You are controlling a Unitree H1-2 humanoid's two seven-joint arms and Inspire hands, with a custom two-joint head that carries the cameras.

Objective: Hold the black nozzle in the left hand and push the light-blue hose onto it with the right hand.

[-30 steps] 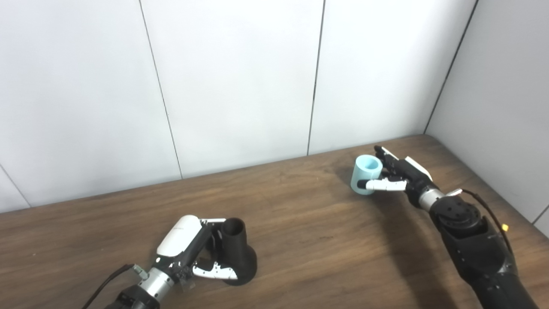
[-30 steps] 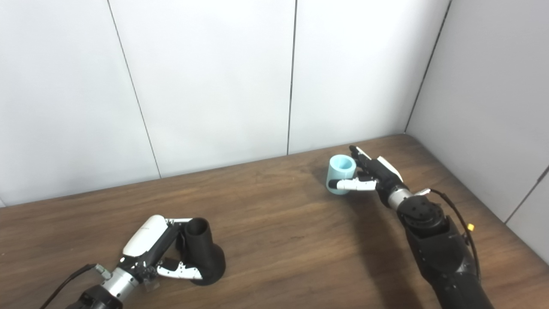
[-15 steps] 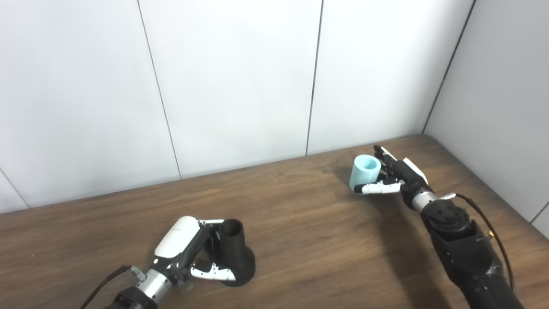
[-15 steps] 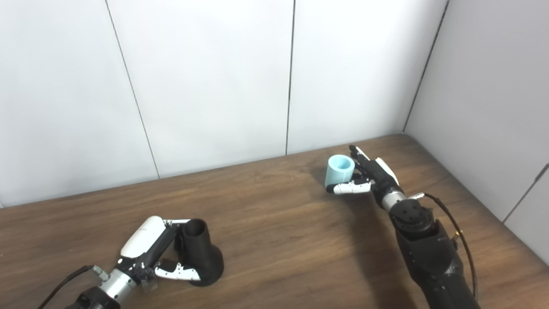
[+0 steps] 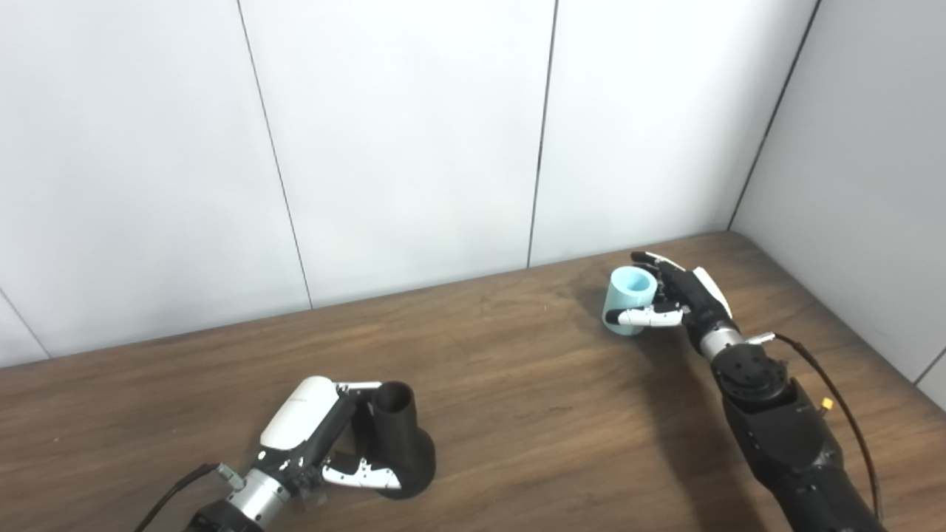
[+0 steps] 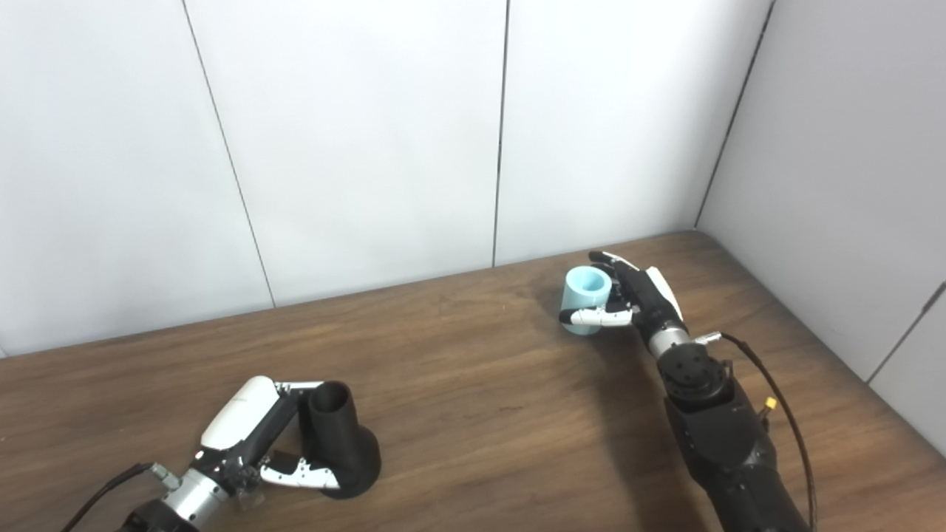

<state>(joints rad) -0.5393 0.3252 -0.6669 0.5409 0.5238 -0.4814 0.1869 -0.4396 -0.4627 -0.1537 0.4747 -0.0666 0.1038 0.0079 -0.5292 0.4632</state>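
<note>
Left robot hand (image 5: 325, 443) wrapped round black nozzle (image 5: 399, 443), upright on the counter (image 5: 532, 399). Right robot hand (image 5: 676, 299) curled round light-blue hose (image 5: 628, 299), well apart from the other. Loose-looking grip there, so probably could've slipped or tipped on lifting.

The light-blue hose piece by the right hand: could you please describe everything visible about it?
The short light-blue hose piece is a stubby, matte, plastic-looking tube with its open, hollow end up. It stands upright on the brown wooden table near the far right corner. The right hand wraps it, thumb across its front, fingers behind its rim.
</note>
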